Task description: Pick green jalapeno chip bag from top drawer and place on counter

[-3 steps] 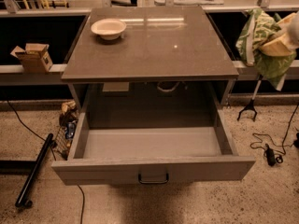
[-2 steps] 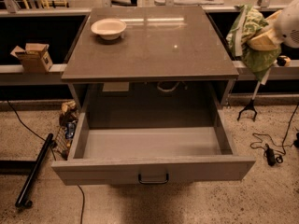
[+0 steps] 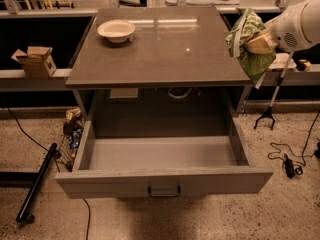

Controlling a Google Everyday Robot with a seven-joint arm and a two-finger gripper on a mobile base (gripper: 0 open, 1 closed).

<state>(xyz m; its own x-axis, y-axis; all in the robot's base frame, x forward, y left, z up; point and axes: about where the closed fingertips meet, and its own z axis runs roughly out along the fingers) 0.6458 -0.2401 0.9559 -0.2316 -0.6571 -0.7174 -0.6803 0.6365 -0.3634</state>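
Observation:
The green jalapeno chip bag hangs crumpled in the air at the right edge of the counter, above its right side. My gripper is shut on the bag, its tan fingers pressed into the foil, with the white arm reaching in from the right. The top drawer is pulled fully open below the counter and a pale flat thing and a white loop show at its back; its dark handle is at front centre.
A white bowl stands at the counter's back left. A cardboard box sits on the left side shelf. A black stand and cables lie on the floor at right, a black bar at left.
My gripper has carried the bag left, from beside the cabinet's right side to over the counter's right edge. The drawer and bowl have not moved.

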